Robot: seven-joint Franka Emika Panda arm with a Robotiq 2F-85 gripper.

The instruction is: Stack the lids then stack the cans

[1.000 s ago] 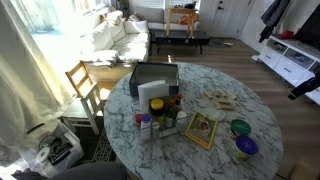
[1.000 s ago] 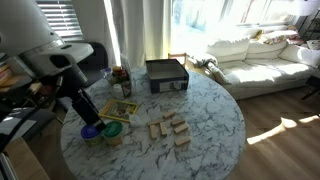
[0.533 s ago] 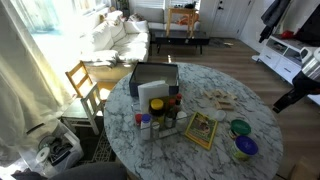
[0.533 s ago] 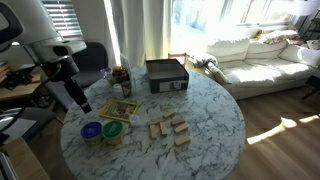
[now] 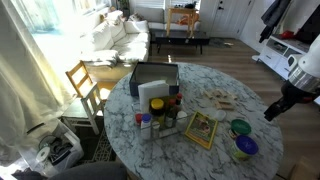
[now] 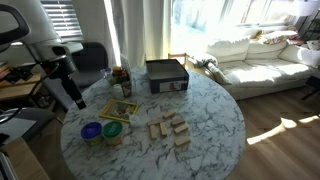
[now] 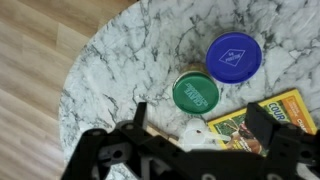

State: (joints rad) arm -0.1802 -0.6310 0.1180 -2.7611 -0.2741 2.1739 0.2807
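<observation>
The green lid [image 7: 195, 93] and the blue-purple lid [image 7: 233, 55] lie side by side near the table edge, next to a yellow-green book or magazine. Both lids show in both exterior views: green [image 5: 240, 127] [image 6: 112, 131], blue-purple [image 5: 245, 147] [image 6: 91, 131]. Each seems to sit on top of a squat can, with only a pale side showing below [image 5: 243, 154]. My gripper [image 7: 200, 125] is open and empty, above the table just beside the green lid. It hangs over the table edge in both exterior views [image 5: 271, 111] [image 6: 78, 103].
A black box [image 5: 153, 78] [image 6: 166, 75] stands at the far side of the round marble table [image 5: 205, 155]. Spice jars and bottles [image 5: 160, 118] stand near it. Wooden blocks [image 5: 220, 98] [image 6: 168, 130] lie mid-table. A wooden chair [image 5: 85, 80] stands beside the table.
My arm has swung in towards the table edge by the lids and the gripper now shows more fully in the first exterior view. The lids have not moved.
</observation>
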